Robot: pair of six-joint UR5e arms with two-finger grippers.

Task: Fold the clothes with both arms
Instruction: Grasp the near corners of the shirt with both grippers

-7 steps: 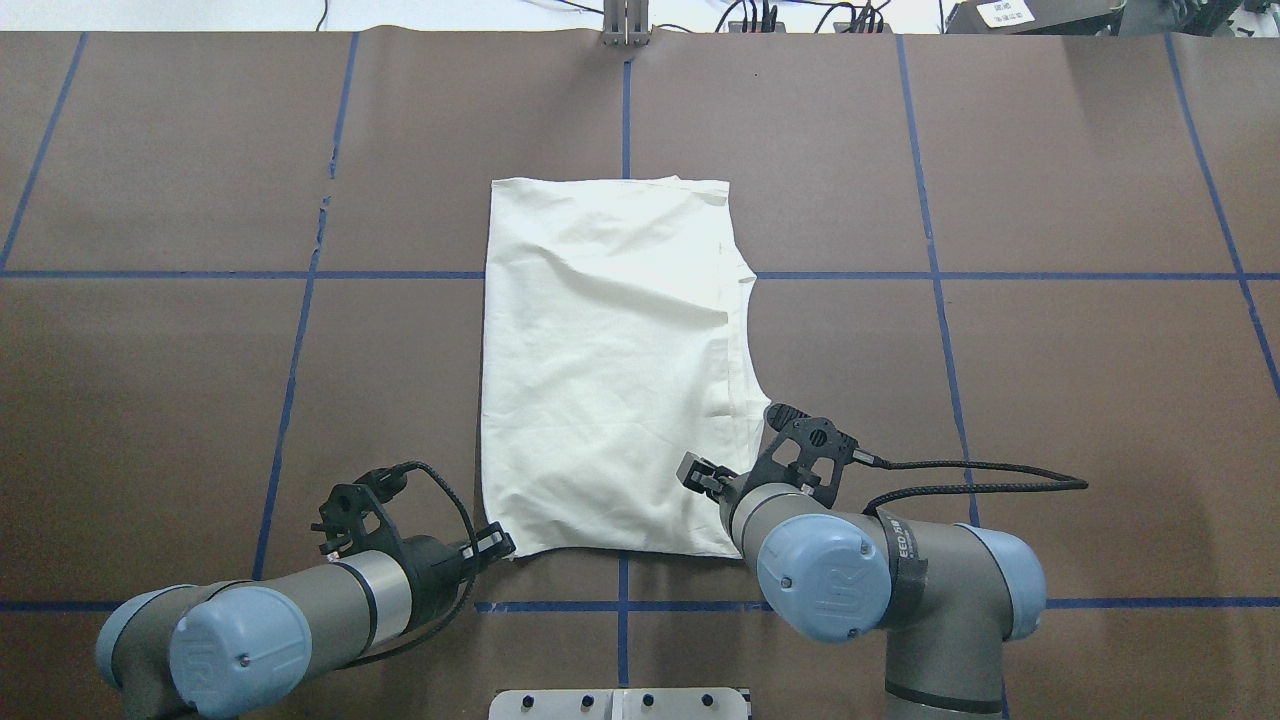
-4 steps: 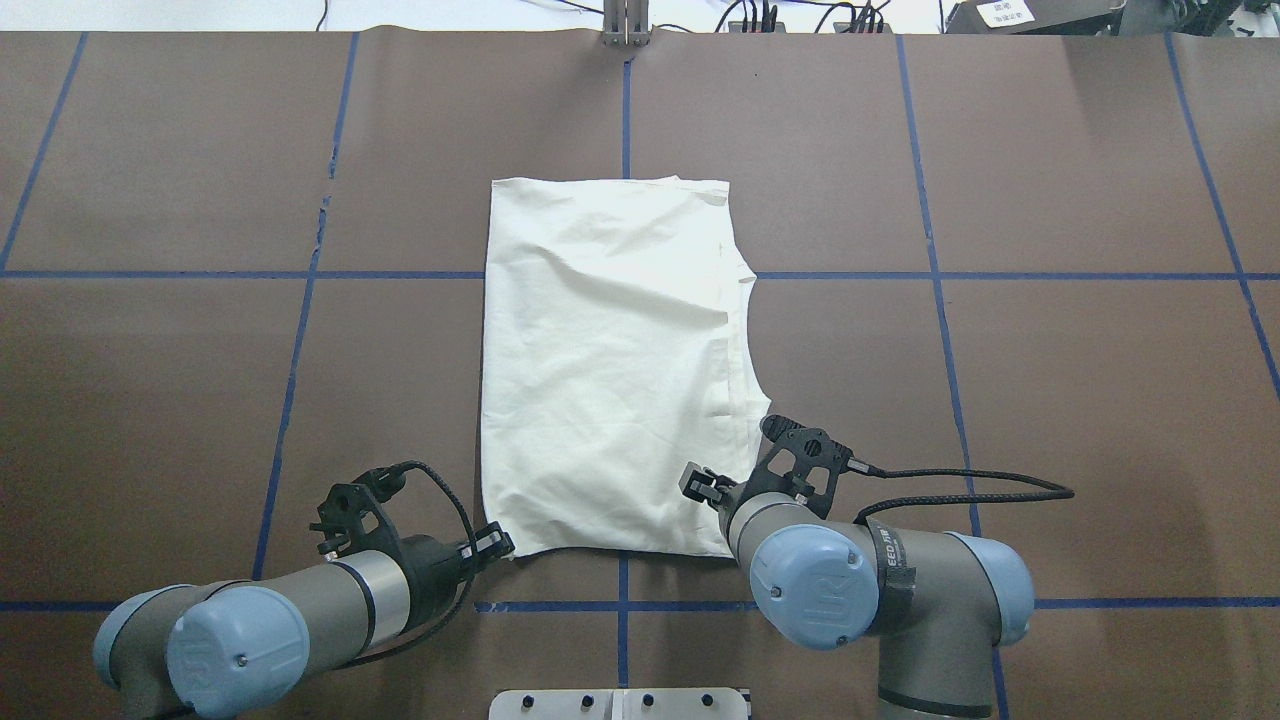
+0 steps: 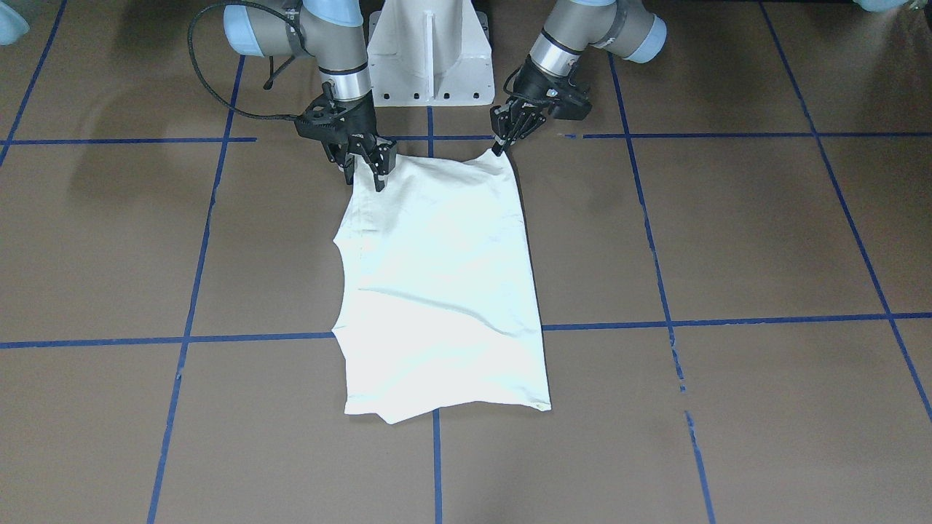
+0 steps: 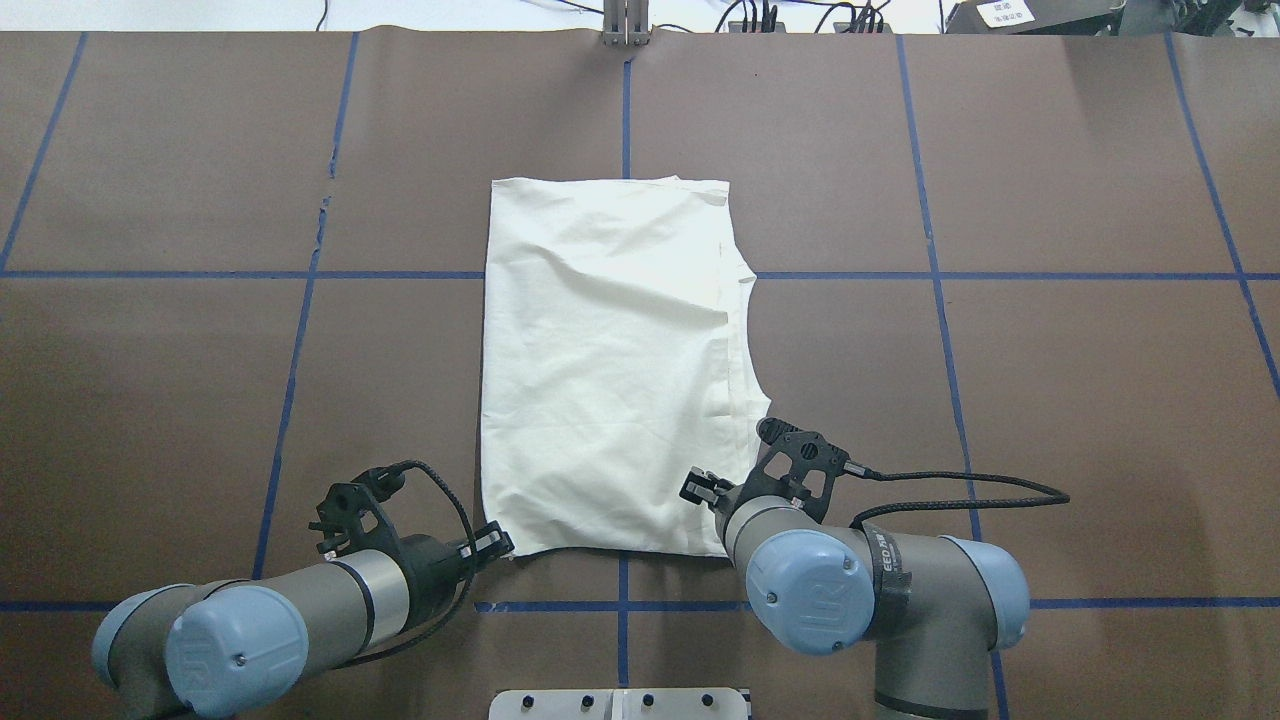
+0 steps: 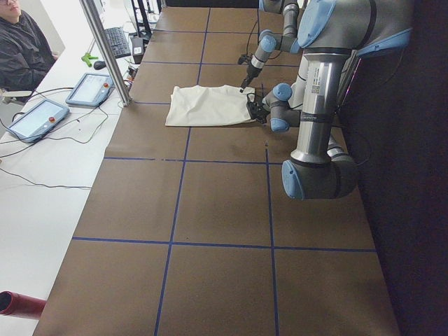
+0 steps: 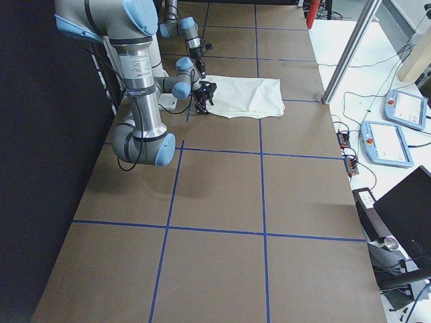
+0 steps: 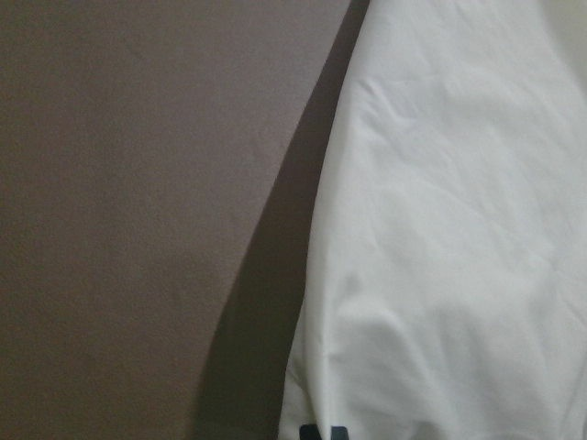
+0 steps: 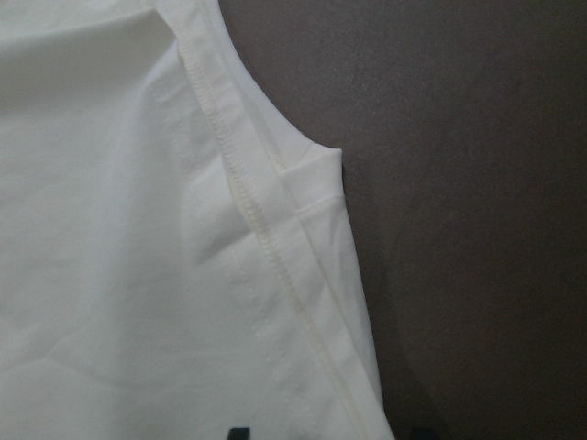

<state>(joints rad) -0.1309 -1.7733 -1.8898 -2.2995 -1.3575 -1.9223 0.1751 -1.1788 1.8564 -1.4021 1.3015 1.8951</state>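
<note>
Your left tool (image 4: pixel 492 541) is pinched closed on the shirt (image 4: pixel 610 360), gripping the corner nearest the robot. Your right tool (image 3: pixel 365 173) stands with its fingers spread apart over the other near corner. The stitched side edge of the shirt runs between its fingertips, though you cannot tell whether they touch the cloth. The shirt lies flat on the desk (image 4: pixel 1000 400), plain cream side up, stretching away from both tools. Its curved edge sits just ahead of the right tool.
</note>
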